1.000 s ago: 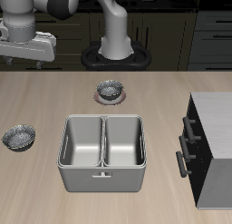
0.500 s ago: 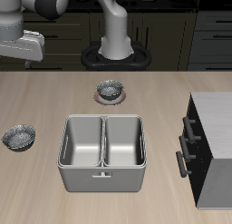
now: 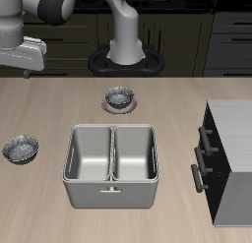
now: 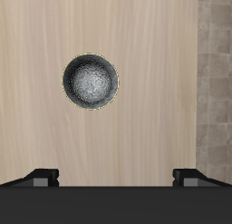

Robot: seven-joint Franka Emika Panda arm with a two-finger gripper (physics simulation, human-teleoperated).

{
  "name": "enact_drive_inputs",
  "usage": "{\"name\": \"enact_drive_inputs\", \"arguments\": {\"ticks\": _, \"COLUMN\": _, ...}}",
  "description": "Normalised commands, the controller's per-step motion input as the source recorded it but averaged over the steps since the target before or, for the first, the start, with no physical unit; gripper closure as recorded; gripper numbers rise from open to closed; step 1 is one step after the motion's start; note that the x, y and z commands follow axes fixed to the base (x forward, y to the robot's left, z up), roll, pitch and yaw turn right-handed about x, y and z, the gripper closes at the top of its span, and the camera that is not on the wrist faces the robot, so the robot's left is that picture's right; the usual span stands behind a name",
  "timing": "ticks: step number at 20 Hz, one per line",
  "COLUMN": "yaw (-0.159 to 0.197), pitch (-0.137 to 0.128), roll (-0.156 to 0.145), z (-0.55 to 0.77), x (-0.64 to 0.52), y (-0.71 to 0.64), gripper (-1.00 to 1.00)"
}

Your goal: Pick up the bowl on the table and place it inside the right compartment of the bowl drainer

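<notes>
Wrist view shows the two jaws spread wide, one tip at each side of the frame, and nothing is between them – the gripper (image 4: 116, 176) is released and high above the counter (image 4: 154, 101). The bowl (image 4: 91, 81) lies under it, upright, alone on the bare wood, but not between the fingertips: it is off the middle line and some way ahead of them.

In the exterior view the bowl (image 3: 21, 149) is near the counter's edge, beside the bowl drainer (image 3: 110, 193) and apart from it. The left compartment is the well nearer to the bowl, and it looks free. The twin bowl on the pinkish disc (image 3: 120, 97) stands farther back – this one is not the target. The dark cabinet (image 3: 228, 163) is on the other side of the drainer, well apart.

The step in hand, as I judge, is the approach. To do it well, first bring the jaws so that one wall of the bowl is between the two tips, then go straight down. I think a grip on the rim is better than around the whole bowl, because the bowl is shallow and round and could slip out. The descent should be slow near the wood, so that the tips do not push the bowl away.
</notes>
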Motion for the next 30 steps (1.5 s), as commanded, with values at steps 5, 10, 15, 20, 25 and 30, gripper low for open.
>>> {"name": "enact_drive_inputs", "arguments": {"ticks": 5, "yaw": 0.014, "pitch": 0.01, "roll": -0.037, "z": -0.03, "x": 0.39, "y": 0.01, "gripper": -1.0}}
{"name": "enact_drive_inputs", "arguments": {"ticks": 10, "yaw": 0.001, "pitch": 0.016, "roll": -0.013, "z": -0.06, "x": 0.36, "y": 0.02, "gripper": -1.0}}
{"name": "enact_drive_inputs", "arguments": {"ticks": 15, "yaw": 0.026, "pitch": 0.022, "roll": 0.004, "z": -0.11, "x": 0.21, "y": 0.15, "gripper": -1.0}}
{"name": "enact_drive_inputs", "arguments": {"ticks": 20, "yaw": 0.055, "pitch": 0.001, "roll": -0.003, "z": -0.06, "x": 0.19, "y": 0.09, "gripper": -1.0}}
{"name": "enact_drive_inputs", "arguments": {"ticks": 25, "yaw": -0.011, "pitch": -0.006, "roll": -0.028, "z": -0.02, "x": 0.15, "y": -0.16, "gripper": -1.0}}
{"name": "enact_drive_inputs", "arguments": {"ticks": 30, "yaw": -0.012, "pitch": 0.004, "roll": -0.038, "z": -0.01, "x": 0.13, "y": -0.19, "gripper": -1.0}}
